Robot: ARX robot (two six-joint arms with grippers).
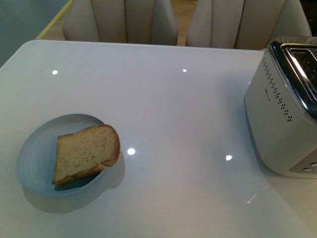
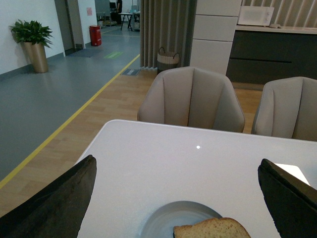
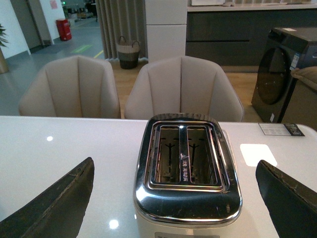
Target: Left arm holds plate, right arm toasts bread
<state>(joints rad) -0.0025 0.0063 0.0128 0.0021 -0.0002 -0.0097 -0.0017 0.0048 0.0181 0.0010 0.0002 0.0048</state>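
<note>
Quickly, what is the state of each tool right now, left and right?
Left tool: open, holding nothing; the plate with the bread lies ahead.
Right tool: open, holding nothing; the toaster is in front.

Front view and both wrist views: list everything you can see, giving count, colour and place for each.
table: one, glossy white, under everything
plate: one, pale blue, on the table's left side
bread: one slice, tan with a brown crust, on the plate, overhanging the rim towards the toaster
toaster: one, white with a chrome top, on the table's right side, slots empty
chairs: two, beige, behind the table's far edge
plant: one, green in a gold pot, on the floor by the white wall
basket: one, woven, by the curtain
microwave: one, white, on the far counter
left gripper: one, dark, open, short of the plate
right gripper: one, dark, open, short of the toaster
</note>
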